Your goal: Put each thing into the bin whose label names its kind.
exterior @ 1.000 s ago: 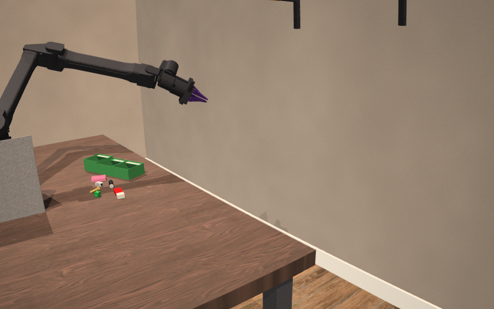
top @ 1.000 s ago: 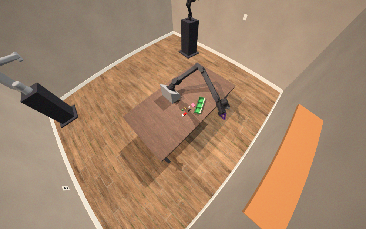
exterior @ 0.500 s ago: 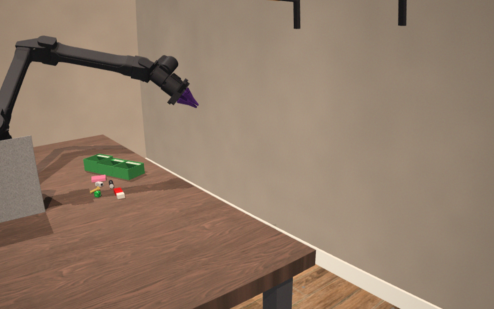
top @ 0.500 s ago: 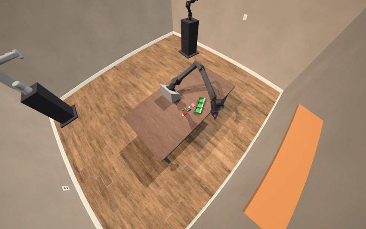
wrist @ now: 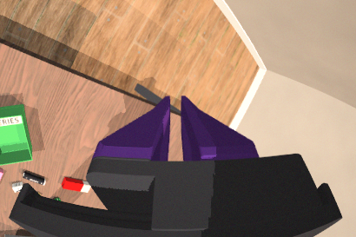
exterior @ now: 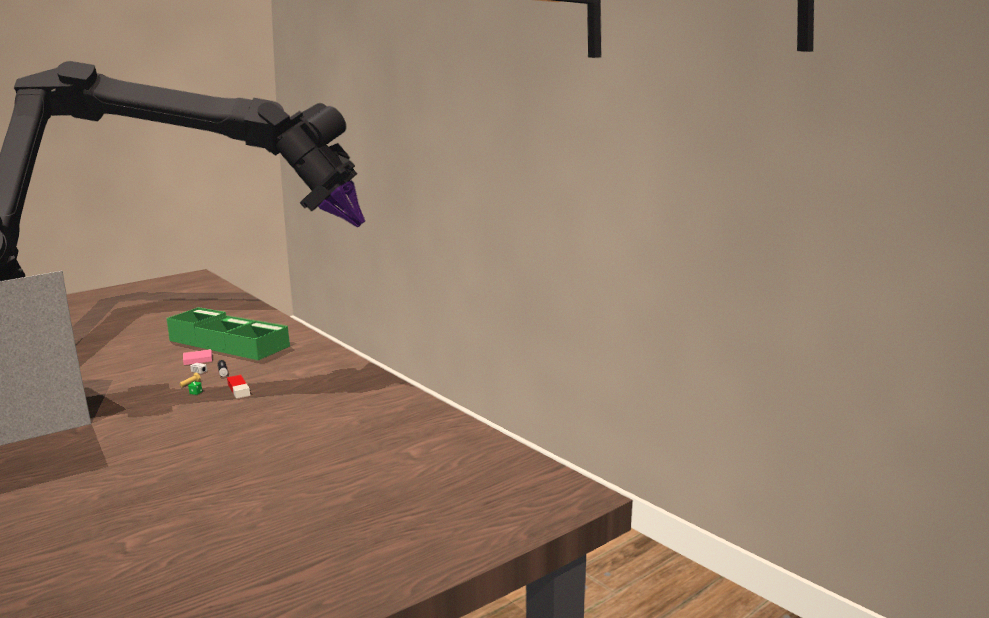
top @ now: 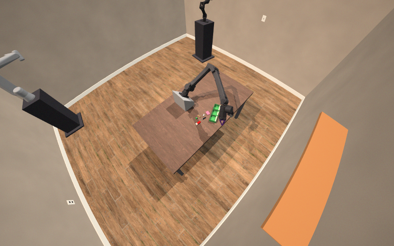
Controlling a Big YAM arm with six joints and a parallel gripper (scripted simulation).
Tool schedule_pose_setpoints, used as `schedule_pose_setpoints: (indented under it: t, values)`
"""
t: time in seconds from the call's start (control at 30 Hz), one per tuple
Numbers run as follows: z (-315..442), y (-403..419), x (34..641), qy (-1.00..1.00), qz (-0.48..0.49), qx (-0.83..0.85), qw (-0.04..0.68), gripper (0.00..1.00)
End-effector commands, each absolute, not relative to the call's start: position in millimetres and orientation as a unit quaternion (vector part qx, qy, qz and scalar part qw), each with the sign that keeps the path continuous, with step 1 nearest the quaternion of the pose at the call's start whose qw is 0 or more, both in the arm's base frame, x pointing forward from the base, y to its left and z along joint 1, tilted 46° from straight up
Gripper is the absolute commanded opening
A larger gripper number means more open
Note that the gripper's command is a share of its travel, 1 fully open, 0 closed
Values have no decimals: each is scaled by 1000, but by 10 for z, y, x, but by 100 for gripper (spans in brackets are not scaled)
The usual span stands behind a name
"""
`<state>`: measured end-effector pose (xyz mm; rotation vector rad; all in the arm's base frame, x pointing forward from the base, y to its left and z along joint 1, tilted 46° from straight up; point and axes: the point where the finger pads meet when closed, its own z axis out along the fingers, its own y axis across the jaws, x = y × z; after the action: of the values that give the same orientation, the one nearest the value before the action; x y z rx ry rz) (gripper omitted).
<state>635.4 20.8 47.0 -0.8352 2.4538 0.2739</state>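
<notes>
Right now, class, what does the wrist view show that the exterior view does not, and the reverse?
Only wrist: readable black lettering "RIES" on a white label, and the narrow gap between the purple fingers.
Only exterior: the black arm's elbow and a small yellow stick-shaped thing.
Both: the purple-fingered gripper, a green plastic-looking end bin, a red-and-white block and a black cylinder.
</notes>
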Motion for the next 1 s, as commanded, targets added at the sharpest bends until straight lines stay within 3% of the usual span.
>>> schedule_pose_setpoints:
  t: [0.0, 0.17, 0.57, 0.67, 0.8, 0.93, 0.97]
  values:
    - [615, -143, 6187, 918, 108, -286, 252, 8]
    - [620, -231, 6133, 925, 134, -271, 229, 8]
    - [439, -327, 5085, 940, 211, -225, 143, 8]
    - [444, -376, 5183, 941, 224, -215, 135, 8]
    - [433, -350, 4669, 942, 247, -199, 109, 8]
    - [581, -402, 4648, 941, 269, -180, 100, 8]
    - [457, -339, 4361, 941, 283, -171, 77, 8]
